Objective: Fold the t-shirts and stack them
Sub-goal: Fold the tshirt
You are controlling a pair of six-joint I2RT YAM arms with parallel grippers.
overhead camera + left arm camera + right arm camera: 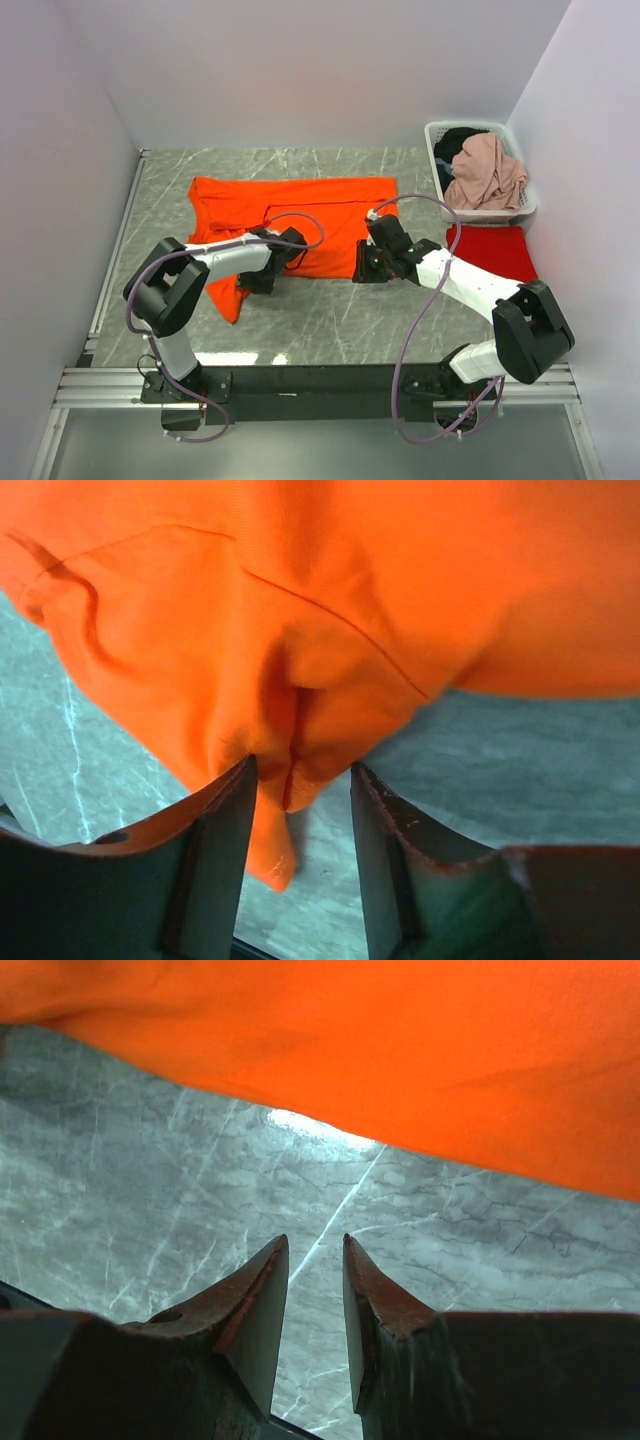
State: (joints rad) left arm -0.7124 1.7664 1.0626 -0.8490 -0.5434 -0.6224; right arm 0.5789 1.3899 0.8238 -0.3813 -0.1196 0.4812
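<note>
Noted left tool [302,775] spread around loose fold of orange t-shirt [330,600], right tool [314,1252] narrowly parted, gripping nothing (just off hem, over worktop [150,1160]).

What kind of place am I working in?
Probably a lab cell for laundry folding: plain white walls box in a marbled table, with a laundry basket of clothes and an orange t-shirt spread out.

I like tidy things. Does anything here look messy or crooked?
Yes. The orange t-shirt is rumpled on the left arm's side. One corner trails toward the near edge, and a bunched fold hangs between the open fingers of the left gripper. The red t-shirt lies flat and neat.
</note>
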